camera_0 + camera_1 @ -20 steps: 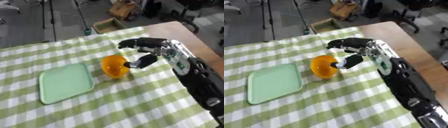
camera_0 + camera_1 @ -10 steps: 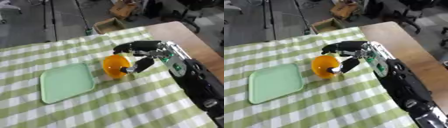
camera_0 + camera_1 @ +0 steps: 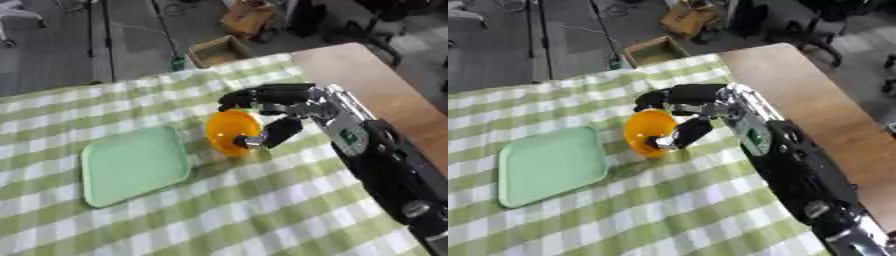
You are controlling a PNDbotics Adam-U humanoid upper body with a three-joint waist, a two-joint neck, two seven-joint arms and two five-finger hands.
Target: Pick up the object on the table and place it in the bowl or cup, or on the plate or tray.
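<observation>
The right hand (image 3: 278,111) reaches in from the right side of the view and is open at an orange object (image 3: 232,132): the dark fingers (image 3: 254,95) arch over its top edge while the thumb (image 3: 276,134) reaches over its opening, and the object is not yet gripped. The orange object is rounded and glossy, bowl-like in shape, and it is upright with its opening facing up; whether its lower edge touches the cloth or is just clear of it cannot be told. The black forearm (image 3: 385,165) with silver panels runs back from the hand toward the lower right corner. Just to the left of the orange object, near it but apart, lies a pale green tray (image 3: 133,164), square with rounded corners, flat on the cloth and holding nothing. Both rest on a green and white checked tablecloth (image 3: 254,215) that covers most of the table (image 3: 367,75), whose bare wooden top shows along the right edge. Beyond the far edge of the table, on the grey floor, stands an open cardboard box (image 3: 220,50). The left hand shows in neither view.
</observation>
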